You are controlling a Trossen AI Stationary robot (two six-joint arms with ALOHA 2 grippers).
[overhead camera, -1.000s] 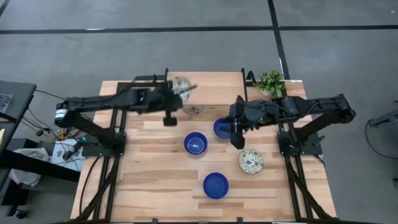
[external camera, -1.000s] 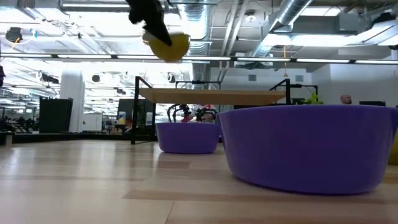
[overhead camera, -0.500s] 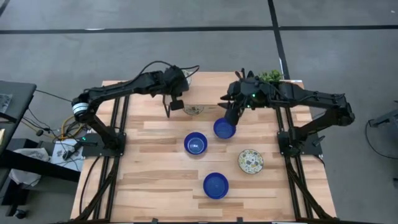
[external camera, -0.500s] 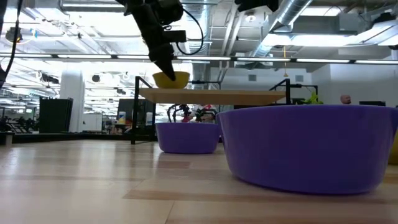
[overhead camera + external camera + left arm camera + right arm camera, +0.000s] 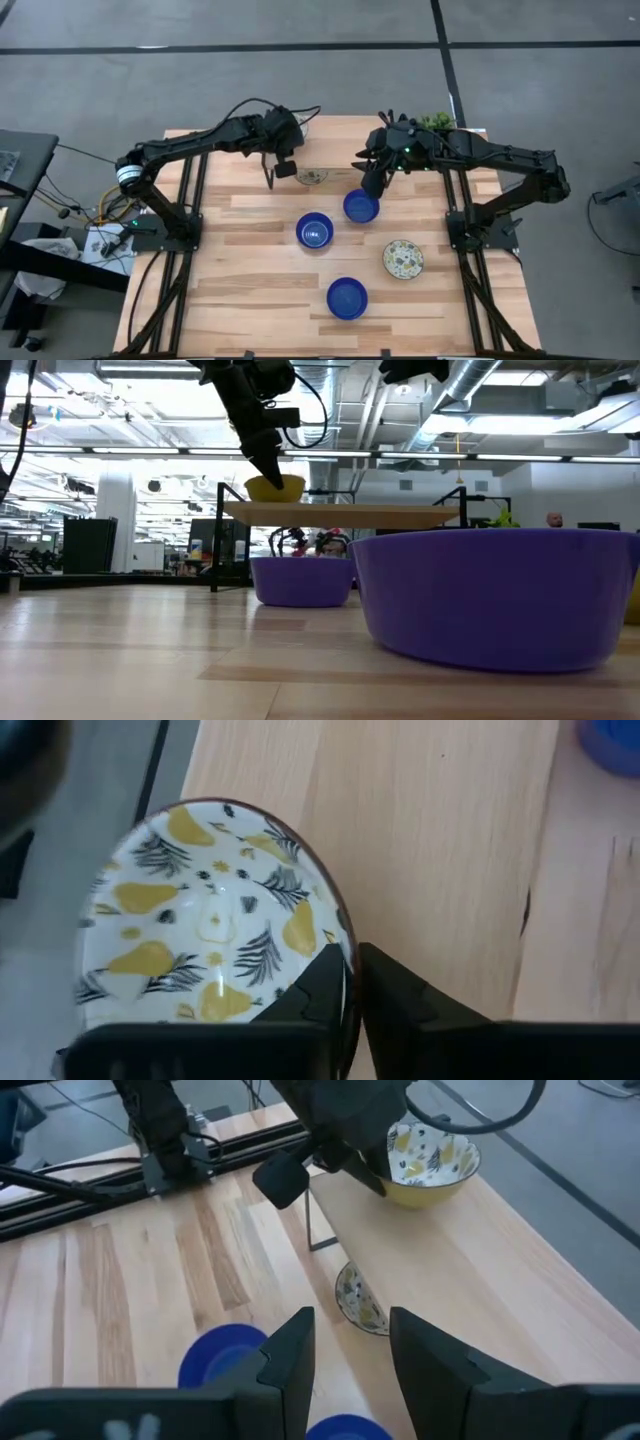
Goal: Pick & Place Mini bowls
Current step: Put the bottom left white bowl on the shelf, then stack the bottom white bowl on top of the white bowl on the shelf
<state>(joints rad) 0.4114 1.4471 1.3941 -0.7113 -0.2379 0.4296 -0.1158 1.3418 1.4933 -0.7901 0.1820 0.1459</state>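
Your left end effector [image 5: 345, 982] pinched the yellow bowl [image 5: 215, 915] on the raised shelf [image 5: 440, 1260]. Your right end effector [image 5: 345, 1350] hung empty, spread. Five bowls waited on the counter [image 5: 240, 290].

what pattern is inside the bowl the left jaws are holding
White inside with yellow pears and dark leaf sprigs; the bowl shows best in the left wrist view, its rim pinched by the left gripper.

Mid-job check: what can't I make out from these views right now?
High view: the left gripper and its arm cover most of the yellow-patterned bowl.
Low view: the near blue bowl blocks the table behind it.
Right wrist view: the shelf hides part of the small bowl under it; the right gripper fingers and the picture's edge cut off the second blue bowl.
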